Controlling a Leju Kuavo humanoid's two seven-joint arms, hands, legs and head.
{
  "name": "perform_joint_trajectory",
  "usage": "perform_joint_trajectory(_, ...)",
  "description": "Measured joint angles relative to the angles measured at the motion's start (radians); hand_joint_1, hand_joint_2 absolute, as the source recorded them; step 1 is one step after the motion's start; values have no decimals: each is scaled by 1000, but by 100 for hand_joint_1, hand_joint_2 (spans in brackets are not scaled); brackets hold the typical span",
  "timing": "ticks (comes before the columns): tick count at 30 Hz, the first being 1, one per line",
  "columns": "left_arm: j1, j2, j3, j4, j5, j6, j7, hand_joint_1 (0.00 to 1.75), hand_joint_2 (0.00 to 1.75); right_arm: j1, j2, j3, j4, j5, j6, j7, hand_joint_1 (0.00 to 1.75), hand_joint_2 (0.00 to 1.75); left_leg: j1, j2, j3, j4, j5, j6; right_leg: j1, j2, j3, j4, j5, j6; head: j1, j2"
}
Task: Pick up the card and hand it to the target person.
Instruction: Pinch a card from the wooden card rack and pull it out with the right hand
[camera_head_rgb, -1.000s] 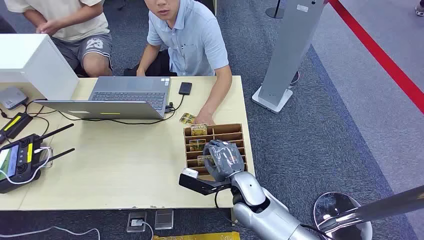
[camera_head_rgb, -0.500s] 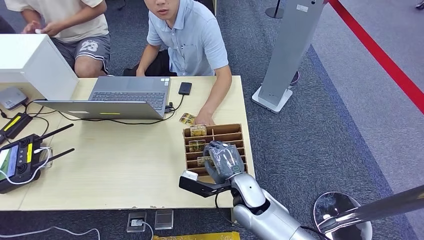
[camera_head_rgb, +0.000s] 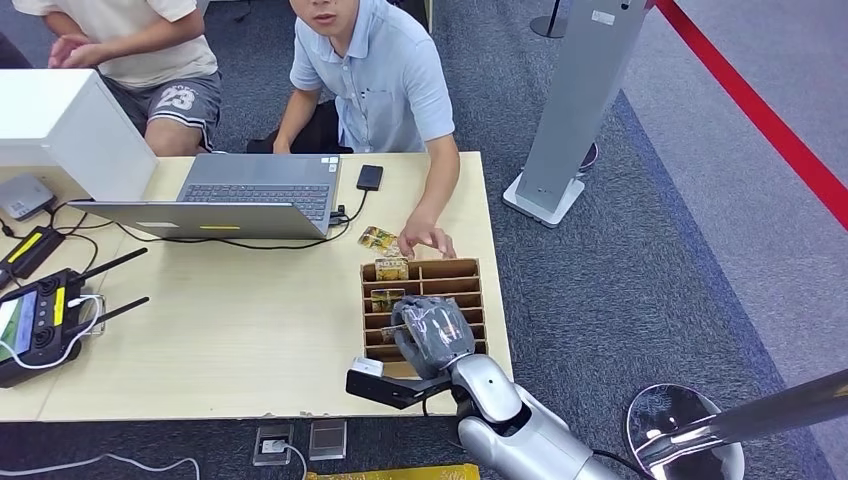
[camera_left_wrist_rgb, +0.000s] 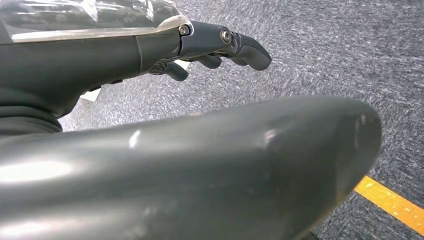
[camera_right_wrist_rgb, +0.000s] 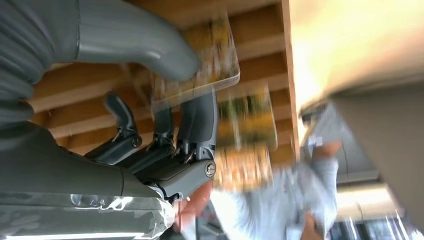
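My right hand (camera_head_rgb: 432, 335) reaches into the near slots of a wooden slotted card box (camera_head_rgb: 455, 270) at the table's right end. In the right wrist view its thumb (camera_right_wrist_rgb: 135, 42) and fingers (camera_right_wrist_rgb: 200, 120) pinch a yellow-green card (camera_right_wrist_rgb: 210, 60) above the slots. More cards (camera_head_rgb: 391, 268) stand in the far slots, and one loose card (camera_head_rgb: 377, 238) lies on the table behind the box. A person in a blue shirt (camera_head_rgb: 380, 80) sits across the table, one hand (camera_head_rgb: 428, 238) at the box's far edge. My left hand (camera_left_wrist_rgb: 220, 45) hangs over carpet, fingers extended, holding nothing.
A laptop (camera_head_rgb: 250, 190) and a black phone (camera_head_rgb: 370, 177) lie at the table's far side. A remote controller (camera_head_rgb: 35, 320) and a white box (camera_head_rgb: 60, 125) stand at the left. A second person (camera_head_rgb: 150, 50) sits at the back left. A grey stand (camera_head_rgb: 570, 110) rises right of the table.
The view has not shifted. My right hand has drawn a little toward the box's near left. The person's hand has risen from the box's far edge and spread.
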Motion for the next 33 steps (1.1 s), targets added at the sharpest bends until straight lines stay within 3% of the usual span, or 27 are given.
perform_joint_trajectory(23,1,19,0,2,-82,0,61,0,0,-48,18,5,67,-29,-120,-62,175,175,0,-1,-1,0,0,0,0,0,0,0,0,0,0,0)
perform_joint_trajectory(28,2,23,0,4,-91,-19,60,0,0,-73,17,-11,6,-25,-160,-72,175,175,0,-1,-1,0,0,0,0,0,-1,0,0,0,1,0)
perform_joint_trajectory(33,3,36,0,8,-96,-110,50,0,0,-104,6,-54,-116,-24,-162,-70,175,175,0,0,-1,0,0,0,0,0,-1,0,0,0,0,0)
